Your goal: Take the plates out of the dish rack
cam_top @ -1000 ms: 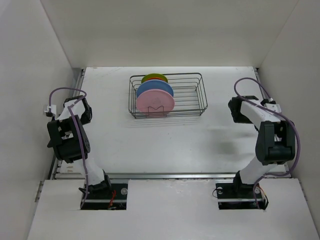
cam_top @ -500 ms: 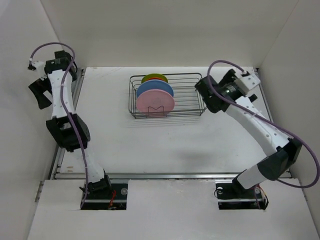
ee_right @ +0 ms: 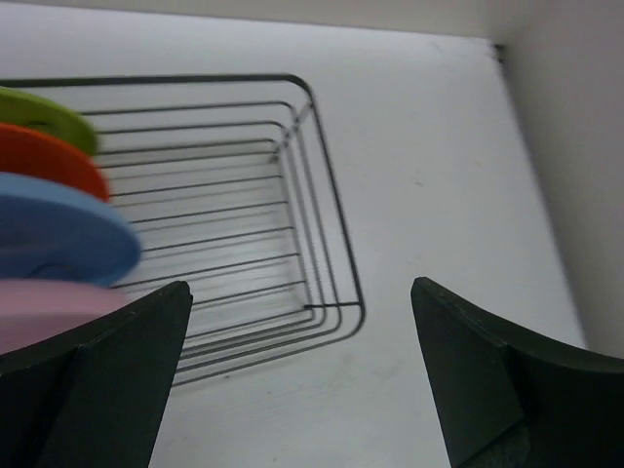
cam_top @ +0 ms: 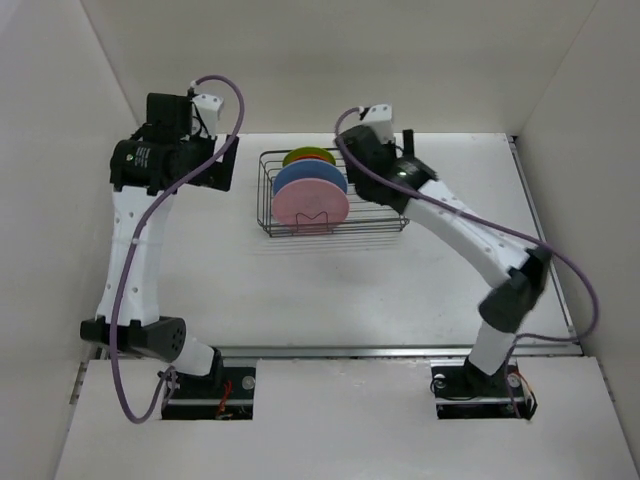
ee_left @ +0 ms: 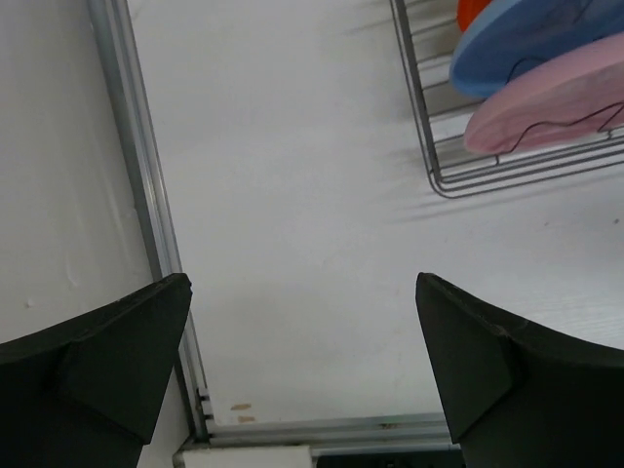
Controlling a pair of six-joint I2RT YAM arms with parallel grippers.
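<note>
At the near edge of the table (cam_top: 330, 290) the two bases sit as they were, but the arms above them have changed a good deal in the last second. They were folded low at their own sides, and now both are stretched out and swung inward towards the dish rack (ee_right: 244, 244). To my eye this is the approach and no more, because all four plates are in the rack and none has been lifted.

The left gripper (ee_left: 302, 292) is spread wide with nothing between its fingers. It hangs just beside the rack's left end. From its wrist, the gap looks down on bare table, with the rack's corner and the plate rims off towards its right finger.

The right gripper (ee_right: 300, 292) is also wide open and empty. It is poised over the rack to the right of the plates, facing the empty half of the wires. The plates lie off beyond its left finger, so neither gripper is lined up on a rim yet.

In the rack the plates stand on edge in a row. The pink plate (cam_top: 310, 205) is nearest, then the light blue plate (cam_top: 310, 178), then the orange plate (ee_right: 49, 156), with the lime green plate (cam_top: 308, 156) farthest back.
</note>
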